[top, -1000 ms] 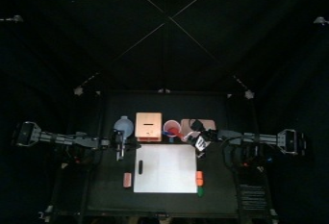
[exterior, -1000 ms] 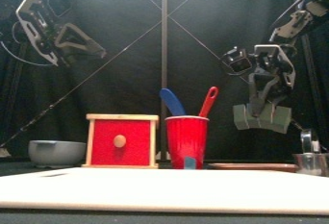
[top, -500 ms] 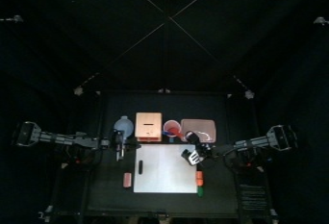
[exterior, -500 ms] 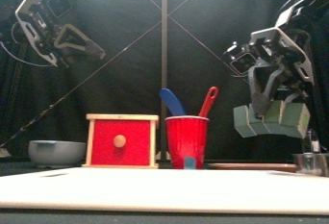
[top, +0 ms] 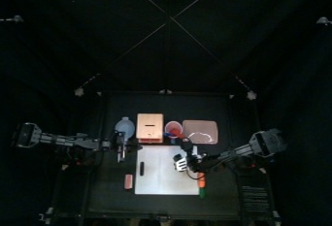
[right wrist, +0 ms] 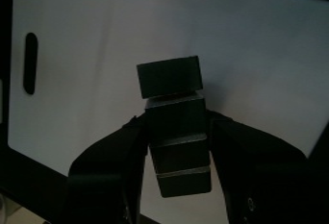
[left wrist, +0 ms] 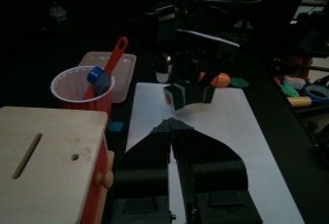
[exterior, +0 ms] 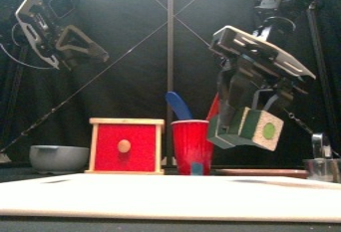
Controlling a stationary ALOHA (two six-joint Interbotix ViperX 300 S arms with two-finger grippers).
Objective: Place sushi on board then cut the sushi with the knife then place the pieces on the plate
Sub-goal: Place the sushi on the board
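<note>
My right gripper (exterior: 248, 128) hangs above the white cutting board (top: 155, 177), shut on the dark green sushi roll (exterior: 262, 131). The roll (right wrist: 174, 108) sits lengthwise between the jaws, tilted, with its green-dotted end facing front, clear of the board (right wrist: 257, 64). The red cup (exterior: 194, 146) with a blue knife (exterior: 177, 105) and a red knife (exterior: 214, 105) stands behind the board. The pink plate (top: 201, 130) lies at the back right. My left gripper (top: 120, 153) rests at the board's left, jaws together and holding nothing.
A wooden box with a red drawer front (exterior: 127, 146) and a blue-grey bowl (exterior: 59, 157) stand at the back left. A metal cutter (exterior: 320, 166) is at the right. Small toy foods lie left (top: 128, 181) and right (top: 201, 179) of the board.
My right gripper has carried the sushi roll from beside the plate forward and left, over the board. The left arm has not moved.
</note>
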